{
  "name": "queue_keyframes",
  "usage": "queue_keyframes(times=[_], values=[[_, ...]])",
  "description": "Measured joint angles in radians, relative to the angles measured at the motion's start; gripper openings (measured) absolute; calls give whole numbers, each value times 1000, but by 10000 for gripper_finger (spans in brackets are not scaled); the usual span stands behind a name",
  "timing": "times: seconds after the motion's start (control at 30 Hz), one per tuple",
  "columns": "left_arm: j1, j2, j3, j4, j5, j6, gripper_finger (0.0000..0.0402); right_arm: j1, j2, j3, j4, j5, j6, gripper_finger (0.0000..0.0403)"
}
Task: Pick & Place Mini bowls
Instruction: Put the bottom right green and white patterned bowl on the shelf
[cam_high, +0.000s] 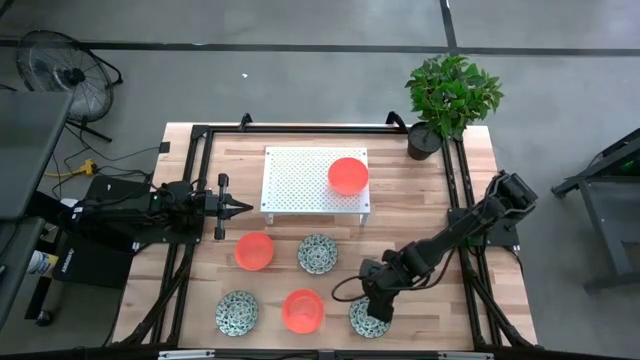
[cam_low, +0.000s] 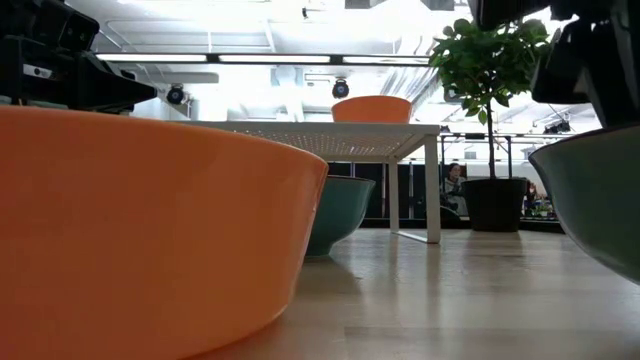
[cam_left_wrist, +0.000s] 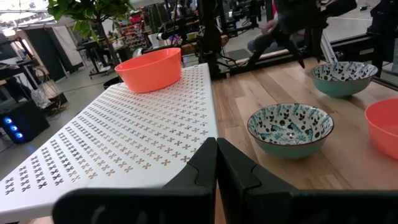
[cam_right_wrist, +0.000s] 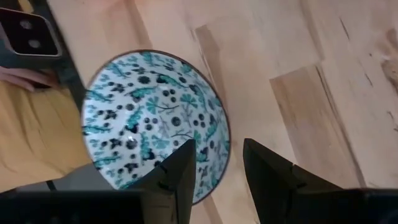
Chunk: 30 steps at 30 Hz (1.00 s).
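The right gripper hung over the speckled bowl at the desk's front right, fingers apart astride its rim — not clamped. The left gripper waited beside the white perforated stand, fingers together. One orange bowl sat on that stand; the other five bowls lay on the desk — two orange, three speckled.

Six small bowls are on show: three orange ones and three speckled green-and-white ones. There is one white perforated stand, one potted plant, and one floor fan at far left.
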Motion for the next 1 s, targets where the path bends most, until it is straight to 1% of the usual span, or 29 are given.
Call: queue_keyframes(times=[0.27,0.73,1.0], values=[[0,0,0,0,0,0,0,0,0,-59,41,9,0,122],[0,0,0,0,0,0,0,7,0,-160,221,-12,0,122],[0,0,0,0,0,0,0,7,0,-171,223,10,1,122]])
